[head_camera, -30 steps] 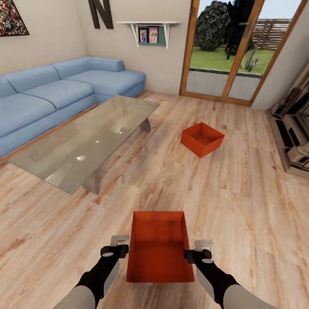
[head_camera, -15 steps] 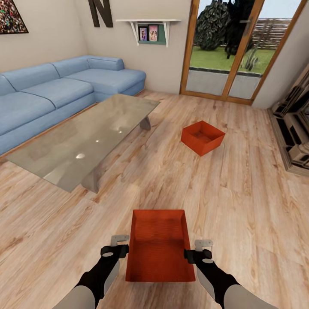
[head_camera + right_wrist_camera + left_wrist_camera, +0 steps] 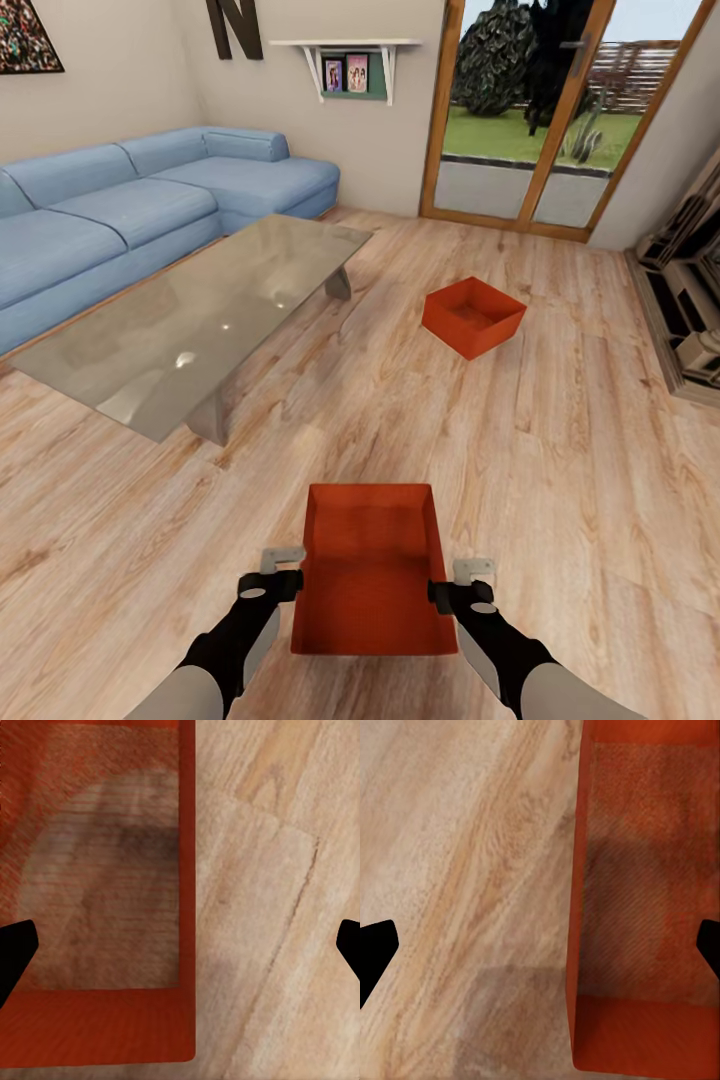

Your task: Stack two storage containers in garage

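Observation:
One red-orange storage container (image 3: 370,570) sits low in front of me on the living room's wood-plank flooring, between my two arms. My left gripper (image 3: 285,562) stands open at its left wall. The left wrist view shows that container (image 3: 649,892) with its wall running between the spread fingertips of the left gripper (image 3: 540,949). My right gripper (image 3: 472,575) is open at the right wall. In the right wrist view the container (image 3: 105,892) has its wall between the right gripper's (image 3: 180,949) fingertips. The second container (image 3: 473,317) rests farther ahead, slightly to the right.
A glass coffee table (image 3: 200,320) stands ahead on the left, with a blue sectional sofa (image 3: 120,210) behind it. Wood-framed glass doors (image 3: 540,110) are at the back. A wooden shelving unit (image 3: 690,310) lines the right wall. Open plank floor lies between me and the far container.
The whole picture has shifted slightly upward, so the camera has moved. The near container stays between my two open grippers.

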`<state>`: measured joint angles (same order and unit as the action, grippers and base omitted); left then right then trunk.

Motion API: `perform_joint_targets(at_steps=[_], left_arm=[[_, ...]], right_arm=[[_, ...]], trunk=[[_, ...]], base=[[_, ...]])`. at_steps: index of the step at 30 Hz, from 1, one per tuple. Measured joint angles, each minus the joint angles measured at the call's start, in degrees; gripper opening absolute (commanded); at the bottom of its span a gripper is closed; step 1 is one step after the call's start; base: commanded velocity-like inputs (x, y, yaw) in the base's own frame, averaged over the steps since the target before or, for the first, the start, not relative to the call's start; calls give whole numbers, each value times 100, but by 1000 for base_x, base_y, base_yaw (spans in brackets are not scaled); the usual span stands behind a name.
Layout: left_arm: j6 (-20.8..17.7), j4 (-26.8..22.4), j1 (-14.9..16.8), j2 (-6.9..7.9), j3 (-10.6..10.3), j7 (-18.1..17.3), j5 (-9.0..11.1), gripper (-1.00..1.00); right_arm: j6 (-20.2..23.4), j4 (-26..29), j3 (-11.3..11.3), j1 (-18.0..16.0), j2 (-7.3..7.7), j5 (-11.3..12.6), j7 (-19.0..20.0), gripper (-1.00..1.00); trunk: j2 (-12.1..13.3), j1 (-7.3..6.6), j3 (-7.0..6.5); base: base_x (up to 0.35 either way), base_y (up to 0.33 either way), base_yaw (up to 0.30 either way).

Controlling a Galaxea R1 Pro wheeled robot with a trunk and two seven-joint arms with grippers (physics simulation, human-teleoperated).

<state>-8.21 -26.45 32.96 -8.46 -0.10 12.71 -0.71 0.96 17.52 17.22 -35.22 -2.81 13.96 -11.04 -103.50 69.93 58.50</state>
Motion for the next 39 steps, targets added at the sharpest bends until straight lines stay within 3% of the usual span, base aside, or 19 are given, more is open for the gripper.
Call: perform_joint_targets(at_steps=[3,15,21,33,39], left_arm=[[-3,0,0,-3,-3,-58,0,100],[4,-7,0,-9,-4,-60,-8,100],[4,-4,0,-14,-5,-67,-2,100],[4,0,0,-22,-6,-68,-1,100],[4,2,0,-25,-5,-68,0,100]], right_arm=[[-1,0,3,0,-8,0,0,100],[3,0,4,0,3,0,0,100],[2,0,10,0,-7,0,7,100],[7,0,5,0,19,0,9,100],[7,0,5,0,2,0,9,100]], trunk=[[-120,66,54],[-122,66,54],[-361,198,162],[-362,198,162],[-602,330,269]], base=[[0,0,0],[0,0,0],[0,0,0],[0,0,0],[0,0,0]])
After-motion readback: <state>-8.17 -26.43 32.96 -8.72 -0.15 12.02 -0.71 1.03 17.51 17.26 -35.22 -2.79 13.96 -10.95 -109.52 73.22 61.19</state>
